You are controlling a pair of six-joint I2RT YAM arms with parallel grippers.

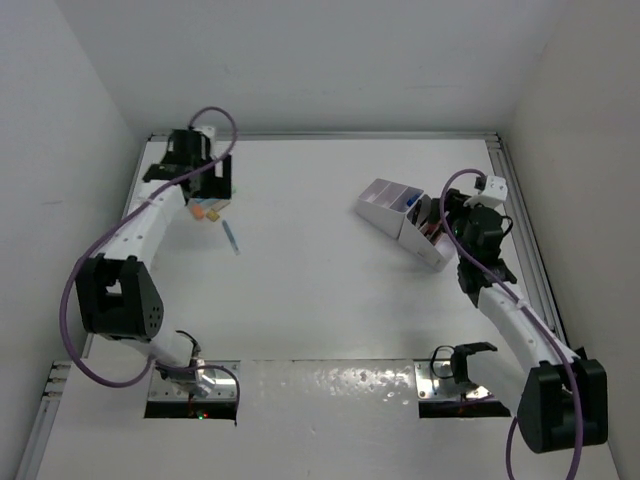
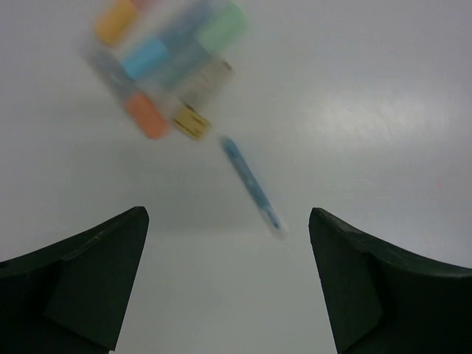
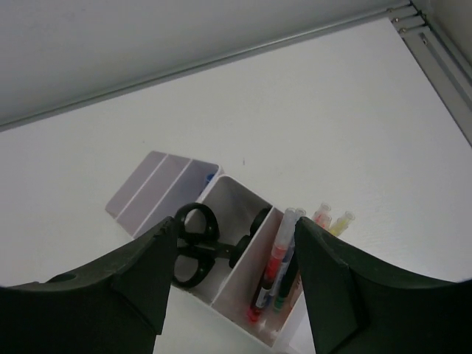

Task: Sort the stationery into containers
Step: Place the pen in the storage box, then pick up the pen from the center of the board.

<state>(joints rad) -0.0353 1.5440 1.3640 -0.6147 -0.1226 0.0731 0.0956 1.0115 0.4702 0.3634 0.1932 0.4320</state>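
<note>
Ahead of my left jaws, on tabletop: blue pen | likely light, stiff, slick | pinch mid-barrel crosswise | left and right jaws apart, empty

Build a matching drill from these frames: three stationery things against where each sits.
Things:
1. black-handled scissors
2. blue pen
3. highlighters

Places:
A. heaped together on the table
B. inside a compartment of the organiser
C. lying singly on the table, beside the heap

Pairs: 1-B, 2-C, 3-A
</note>
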